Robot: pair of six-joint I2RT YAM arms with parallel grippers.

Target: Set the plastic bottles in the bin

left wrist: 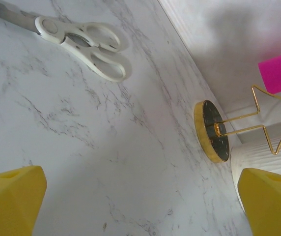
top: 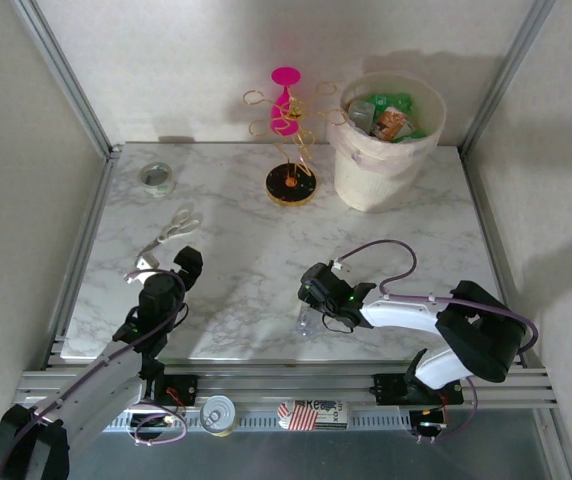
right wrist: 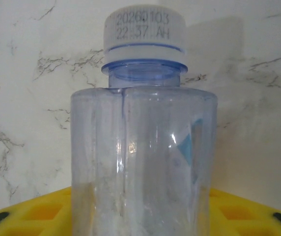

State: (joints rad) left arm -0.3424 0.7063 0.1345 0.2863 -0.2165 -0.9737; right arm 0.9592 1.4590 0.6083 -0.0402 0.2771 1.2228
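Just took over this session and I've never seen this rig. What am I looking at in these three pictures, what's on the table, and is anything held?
Two robot arms sit at the near table edge. The overhead picture looks down on both; the other two come from cameras on each wrist. On the marble table are white scissors, a tape roll, a gold wire stand and the bin, already holding bottles. The left end effector is open and empty. The right end effector has a clear bottle between its yellow fingers; whether they grip it firmly yet is unclear.
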